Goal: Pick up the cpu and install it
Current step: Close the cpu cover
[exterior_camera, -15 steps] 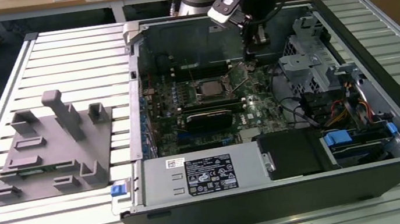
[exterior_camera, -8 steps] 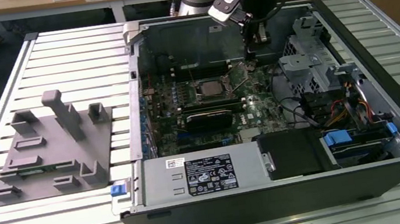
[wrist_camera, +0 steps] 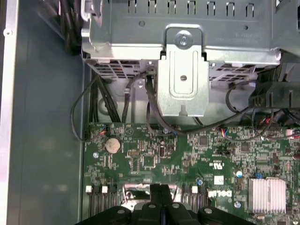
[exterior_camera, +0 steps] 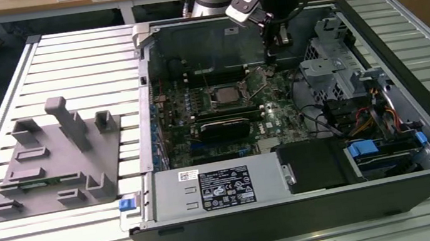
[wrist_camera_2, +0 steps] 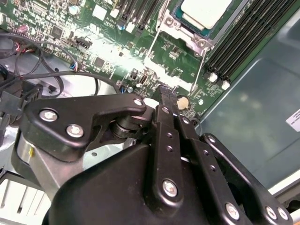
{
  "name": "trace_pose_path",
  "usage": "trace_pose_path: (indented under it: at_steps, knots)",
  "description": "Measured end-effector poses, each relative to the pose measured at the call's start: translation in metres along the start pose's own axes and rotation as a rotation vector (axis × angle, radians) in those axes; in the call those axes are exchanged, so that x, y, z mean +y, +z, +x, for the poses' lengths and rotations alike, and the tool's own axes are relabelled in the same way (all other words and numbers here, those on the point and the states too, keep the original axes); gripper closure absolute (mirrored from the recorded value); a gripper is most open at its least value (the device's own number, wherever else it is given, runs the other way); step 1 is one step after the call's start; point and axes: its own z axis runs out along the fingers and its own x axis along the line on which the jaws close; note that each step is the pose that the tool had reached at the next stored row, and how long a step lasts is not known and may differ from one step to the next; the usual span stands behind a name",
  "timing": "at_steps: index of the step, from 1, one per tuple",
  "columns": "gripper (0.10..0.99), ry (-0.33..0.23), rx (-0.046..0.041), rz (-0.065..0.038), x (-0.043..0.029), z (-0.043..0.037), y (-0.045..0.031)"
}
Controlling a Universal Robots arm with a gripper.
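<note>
Silver-white square cpu (wrist_camera_2: 206, 11), flat within the socket frame on the motherboard

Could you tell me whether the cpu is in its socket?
In: the cpu lies flat inside the socket frame, the gripper apart from it.

Printed label (exterior_camera: 222, 186) on power supply (exterior_camera: 172, 197): print too small to read.

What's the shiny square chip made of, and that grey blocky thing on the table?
The cpu looks like metal on top: smooth, silvery-white, catching light. The grey tray is probably matte plastic: dull, even grey, no shine.
</note>
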Motion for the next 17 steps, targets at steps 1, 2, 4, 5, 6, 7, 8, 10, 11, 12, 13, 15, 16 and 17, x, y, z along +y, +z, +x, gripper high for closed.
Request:
trace_pose_path:
  at_steps: [1,2,4,5,6,7,8,10,11,12,13,15,16,17]
  knots:
    - [0.98,0.0,0.0,0.0,0.0014,0.0,0.0]
    - [0.98,0.0,0.0,0.0,0.0024,0.0,0.0001]
    - [0.98,0.0,0.0,0.0,0.0036,0.0,0.0006]
    - [0.98,0.0,0.0,0.0,0.0038,0.0,0.0012]
    - [0.98,0.0,-0.0001,0.0,0.0038,0.0,0.0022]
    - [0.98,0.0,-0.0002,0.0,0.0038,0.0,0.0035]
    - [0.98,0.0,-0.0001,0.0,0.0038,0.0,0.0049]
    - [0.98,0.0,0.0001,0.0,0.0038,0.0,0.0078]
    - [0.98,0.0,0.0001,0.0,0.0038,0.0,0.009]
    - [0.98,0.0,0.0,0.0,0.0038,0.0,0.01]
    - [0.98,0.0,0.0,0.0,0.0041,0.0,0.0108]
    - [0.98,0.0,-0.0002,0.0,0.0048,0.0,0.0115]
    - [0.98,0.0,-0.0002,0.0,0.0056,-0.0001,0.0117]
    - [0.98,0.0,0.0001,0.0,0.0071,0.0,0.0121]
